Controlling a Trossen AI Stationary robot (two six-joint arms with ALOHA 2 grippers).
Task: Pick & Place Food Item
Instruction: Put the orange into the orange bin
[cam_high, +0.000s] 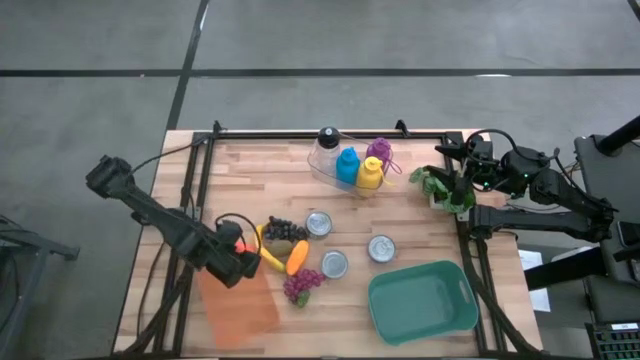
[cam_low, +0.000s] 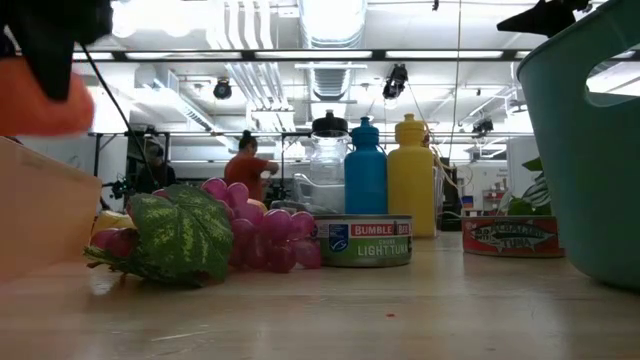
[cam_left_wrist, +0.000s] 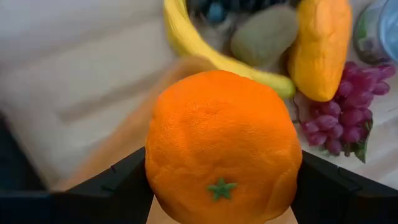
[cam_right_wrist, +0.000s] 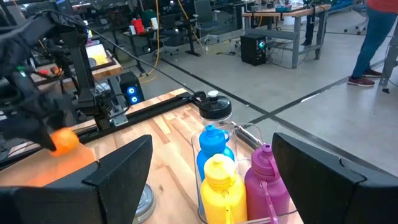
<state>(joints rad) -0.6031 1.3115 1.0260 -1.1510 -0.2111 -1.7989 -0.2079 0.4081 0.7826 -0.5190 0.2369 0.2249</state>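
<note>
My left gripper (cam_high: 238, 258) is shut on an orange (cam_left_wrist: 224, 146) with a green stem mark, just left of the fruit pile. It hangs over the near left of the table, above an orange see-through container (cam_high: 240, 305). The pile holds a banana (cam_high: 270, 257), an orange-yellow fruit (cam_high: 297, 257), dark grapes (cam_high: 285, 230) and purple grapes (cam_high: 303, 286), all lying on the wood. My right gripper (cam_right_wrist: 212, 142) stands open and holds nothing at the table's right edge, above a leafy green item (cam_high: 445, 192). My left gripper pinches the orange between its two fingers (cam_left_wrist: 118, 183), one on each opposite side (cam_left_wrist: 155, 168) of the fruit. The fingers come steeply from above. The orange is lifted clear (cam_low: 40, 95), its stem mark turned up toward the wrist.
Three tins (cam_high: 319, 224) (cam_high: 334, 264) (cam_high: 381, 248) stand mid-table. A teal bin (cam_high: 422, 300) sits at the near right. A clear tray with blue, yellow and purple bottles and a jar (cam_high: 350, 165) stands at the far centre. People show in the room beyond.
</note>
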